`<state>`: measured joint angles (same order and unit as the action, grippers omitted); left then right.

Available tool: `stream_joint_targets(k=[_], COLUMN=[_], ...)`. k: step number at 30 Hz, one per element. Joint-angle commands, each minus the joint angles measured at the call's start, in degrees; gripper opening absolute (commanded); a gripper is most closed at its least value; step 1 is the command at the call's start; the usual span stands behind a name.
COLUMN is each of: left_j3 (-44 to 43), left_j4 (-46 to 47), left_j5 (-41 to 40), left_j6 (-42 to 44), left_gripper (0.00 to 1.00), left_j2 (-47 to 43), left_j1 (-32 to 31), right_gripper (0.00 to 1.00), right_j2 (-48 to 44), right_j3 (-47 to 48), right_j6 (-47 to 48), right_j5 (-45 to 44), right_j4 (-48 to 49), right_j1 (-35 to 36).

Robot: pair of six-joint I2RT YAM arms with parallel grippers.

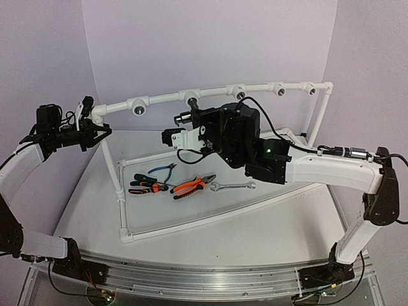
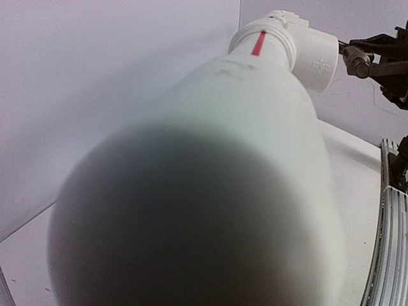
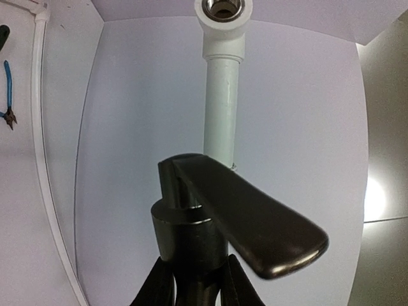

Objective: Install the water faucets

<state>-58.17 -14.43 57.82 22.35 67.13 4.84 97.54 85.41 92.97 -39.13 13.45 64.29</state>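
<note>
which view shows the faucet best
Right wrist: the faucet, dark body and lever, fills the frame, clamped in the right gripper. The top view shows it only as a small dark shape by the pipe. The left wrist view is mostly pipe; the faucet shows only small at the right edge there.
</note>
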Motion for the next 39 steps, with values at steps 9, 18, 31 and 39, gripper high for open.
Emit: stream_joint_targets(k=[9, 18, 31, 39], left_j3=[-0.15, 0.31, 0.93, 1.14], left_j4=[-3.06, -2.55, -1.54, -1.13], left_j5=[1.16, 1.29, 1.62, 1.86], left_j6=[3.16, 3.09, 2.74, 2.71], left_gripper=[0.0, 0.0, 0.0, 0.0], left_j2=[0.27, 0.32, 0.16, 0.16], left_j1=[-4.14, -4.14, -4.14, -4.3], right_gripper=[0.0, 0.0, 0.0, 0.14], right_j2=[2.64, 1.69, 2.81, 3.81], right_j3=[-1.54, -9.65, -12.3, -13.56], right_j6=[-66.36, -126.93, -187.44, -199.63], right_j5=[-9.58, -12.53, -4.72, 2.96], right_j4=[10.27, 12.21, 14.7, 22.25], right_j1=[-0.13, -0.13, -0.17, -0.16])
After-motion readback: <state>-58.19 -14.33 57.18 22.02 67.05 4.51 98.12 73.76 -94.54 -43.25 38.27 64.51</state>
